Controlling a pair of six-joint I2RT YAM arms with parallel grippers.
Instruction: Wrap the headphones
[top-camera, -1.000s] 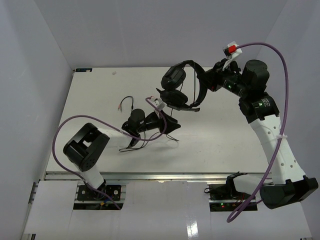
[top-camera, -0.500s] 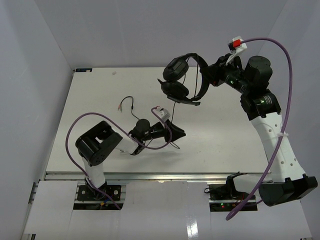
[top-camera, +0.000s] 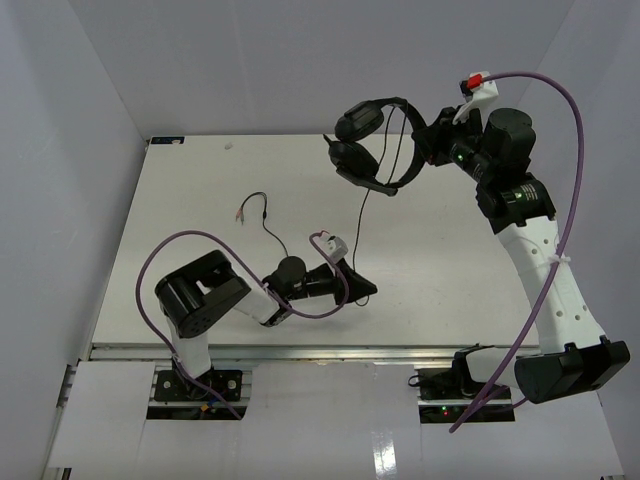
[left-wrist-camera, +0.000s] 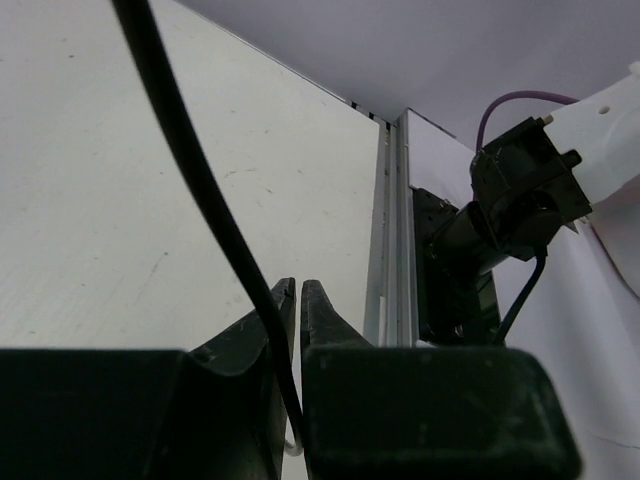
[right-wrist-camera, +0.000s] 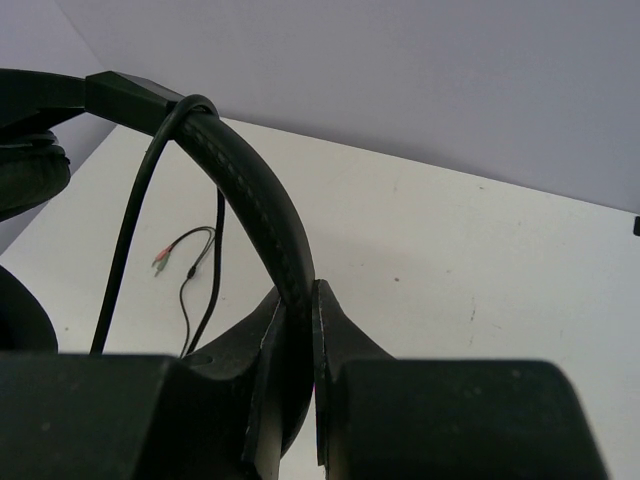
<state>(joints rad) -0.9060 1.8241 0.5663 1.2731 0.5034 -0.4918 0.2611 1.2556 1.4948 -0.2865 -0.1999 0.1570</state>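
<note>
The black headphones (top-camera: 368, 148) hang in the air above the far part of the table, held by the arched headband (right-wrist-camera: 255, 205). My right gripper (top-camera: 418, 150) is shut on the headband; it shows between the jaws in the right wrist view (right-wrist-camera: 297, 300). The thin black cord (top-camera: 360, 215) drops from the earcups to my left gripper (top-camera: 366, 290), low over the near middle of the table. In the left wrist view the cord (left-wrist-camera: 195, 180) runs down between the shut jaws of the left gripper (left-wrist-camera: 290, 295). The cord's far end with the two coloured plugs (top-camera: 240, 212) lies on the table at left, also visible in the right wrist view (right-wrist-camera: 162, 258).
The white table (top-camera: 450, 270) has a metal rail along its near edge (top-camera: 320, 350). Purple arm cables (top-camera: 150, 260) loop beside the left arm and over the right arm (top-camera: 570, 170). White walls enclose the back and sides.
My right gripper has moved the headphones a little toward the far edge and to the right. My left gripper has moved to the right and toward the near edge with the cord, which is now drawn out between them.
</note>
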